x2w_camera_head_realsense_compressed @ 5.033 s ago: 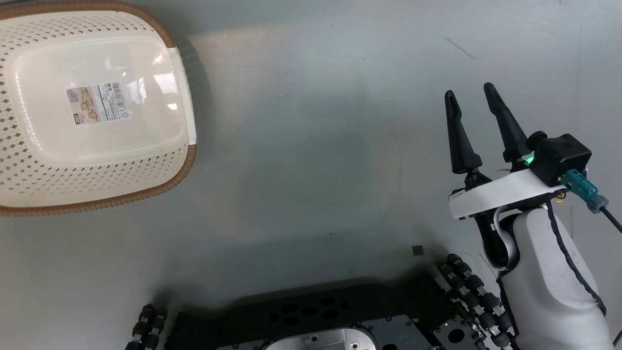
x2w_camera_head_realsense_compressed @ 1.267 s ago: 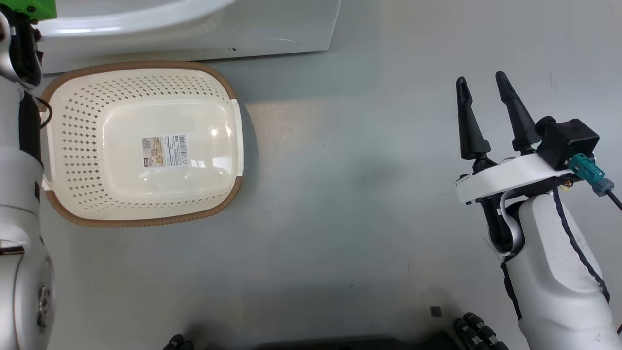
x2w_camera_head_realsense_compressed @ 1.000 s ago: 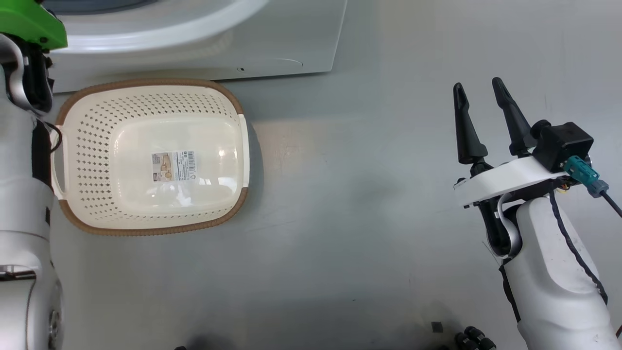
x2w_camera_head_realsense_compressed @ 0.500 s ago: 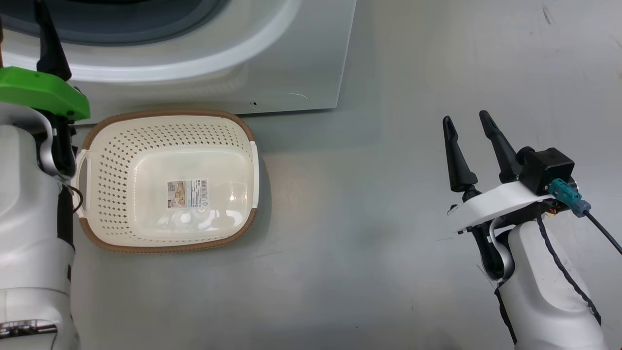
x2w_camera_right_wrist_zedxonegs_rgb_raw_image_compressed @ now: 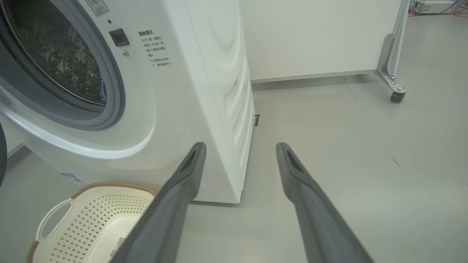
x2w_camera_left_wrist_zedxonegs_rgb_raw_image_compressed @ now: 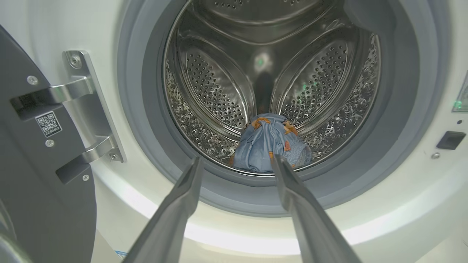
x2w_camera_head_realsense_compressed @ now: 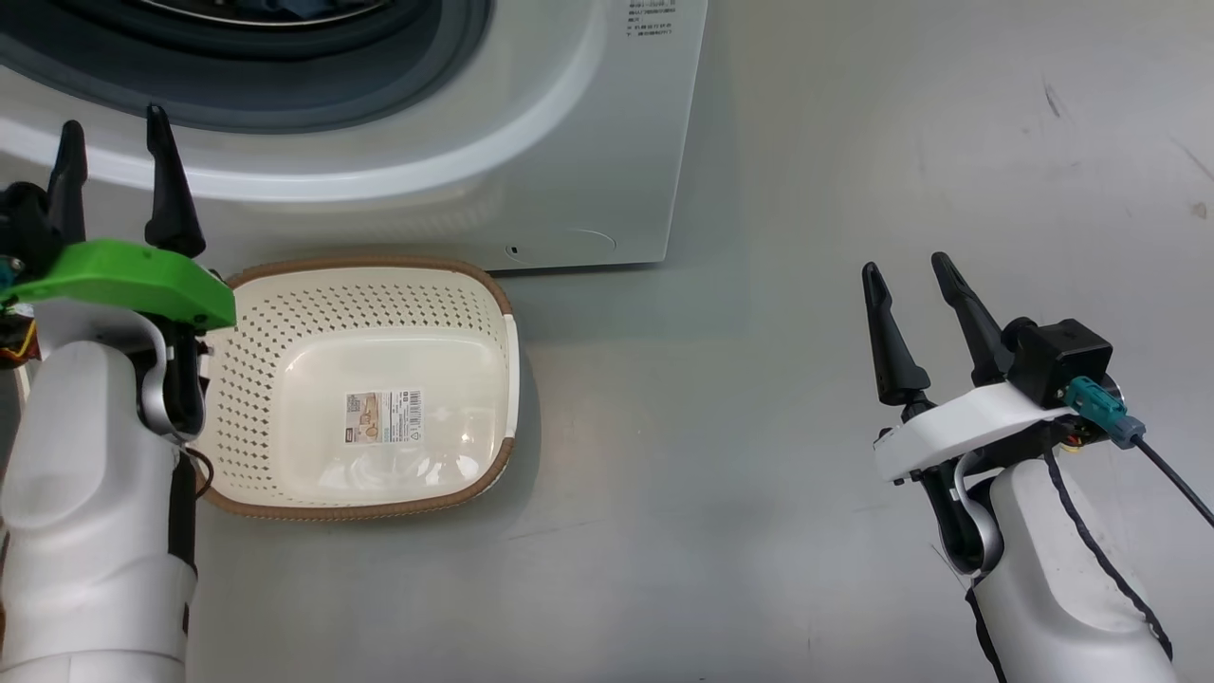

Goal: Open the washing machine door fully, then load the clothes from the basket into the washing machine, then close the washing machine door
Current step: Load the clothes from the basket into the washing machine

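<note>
**Left gripper** (x2w_camera_head_realsense_compressed: 112,138): the fingers were spread wide with nothing between them. It was carried high on a pale forearm with a green wrist bracket. The fingers pointed at the mouth of the washing machine (x2w_camera_head_realsense_compressed: 569,142), short of the grey gasket (x2w_camera_left_wrist_zedxonegs_rgb_raw_image_compressed: 146,120) and clear of it.

- **Ahead of the fingertips:** past the gasket, the clothes (x2w_camera_left_wrist_zedxonegs_rgb_raw_image_compressed: 268,146) lay bunched at the front bottom of the steel drum (x2w_camera_left_wrist_zedxonegs_rgb_raw_image_compressed: 215,84). They were light blue fabric with orange-brown patches.
- **To this gripper's left:** the washing machine door (x2w_camera_left_wrist_zedxonegs_rgb_raw_image_compressed: 36,175) stood swung open on its metal hinge (x2w_camera_left_wrist_zedxonegs_rgb_raw_image_compressed: 87,106), with its dark inner face showing.
- **Below and just right of the wrist:** the basket (x2w_camera_head_realsense_compressed: 285,332) sat on the floor (x2w_camera_head_realsense_compressed: 759,493), close against the machine's front. Its base and label sticker (x2w_camera_head_realsense_compressed: 384,432) were in plain sight.

**Right gripper** (x2w_camera_head_realsense_compressed: 904,267): the fingers were likewise parted and gripped nothing. The forearm rose from low on the robot's right. The fingers pointed up and leaned slightly left, hovering over open floor.

- **Ahead and to its left:** the machine's right front corner, well apart from the fingertips.
- **Further left:** the basket, also well apart.
- **Beyond, on the right:** a white panel on a castor (x2w_camera_right_wrist_zedxonegs_rgb_raw_image_compressed: 396,95).
</note>
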### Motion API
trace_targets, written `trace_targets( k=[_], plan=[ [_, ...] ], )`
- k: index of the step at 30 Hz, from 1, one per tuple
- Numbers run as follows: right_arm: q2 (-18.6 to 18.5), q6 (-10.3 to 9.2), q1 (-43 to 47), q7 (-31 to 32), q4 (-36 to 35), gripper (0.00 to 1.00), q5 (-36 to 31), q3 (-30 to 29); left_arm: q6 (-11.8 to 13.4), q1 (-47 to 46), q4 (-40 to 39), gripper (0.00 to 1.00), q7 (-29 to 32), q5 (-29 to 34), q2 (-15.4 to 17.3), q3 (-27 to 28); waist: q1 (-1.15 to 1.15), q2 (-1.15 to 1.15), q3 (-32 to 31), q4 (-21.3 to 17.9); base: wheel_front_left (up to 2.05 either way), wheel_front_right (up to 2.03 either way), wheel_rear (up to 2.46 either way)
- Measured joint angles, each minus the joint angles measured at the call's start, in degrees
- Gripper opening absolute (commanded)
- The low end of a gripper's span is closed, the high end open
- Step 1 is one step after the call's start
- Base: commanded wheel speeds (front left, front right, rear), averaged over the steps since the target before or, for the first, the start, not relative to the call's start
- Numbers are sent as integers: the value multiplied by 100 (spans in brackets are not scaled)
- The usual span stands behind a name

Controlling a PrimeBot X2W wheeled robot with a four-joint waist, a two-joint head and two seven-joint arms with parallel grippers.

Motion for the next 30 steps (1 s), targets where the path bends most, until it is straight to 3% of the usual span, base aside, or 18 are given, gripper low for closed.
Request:
trace_targets(
  k=[11, 30],
  plan=[
    [0, 1, 236, 0, 34, 100, -2, -48, 0, 1057, -637, 100, 1, 243, -30, 199, 0, 0, -456, 63, 0, 0, 0],
    [-62, 1, 733, 0, 48, 100, 1, -315, 1, 2453, -1484, 100, 1, 591, -380, 218, 0, 0, -1082, 203, 0, 0, 0]
  ],
)
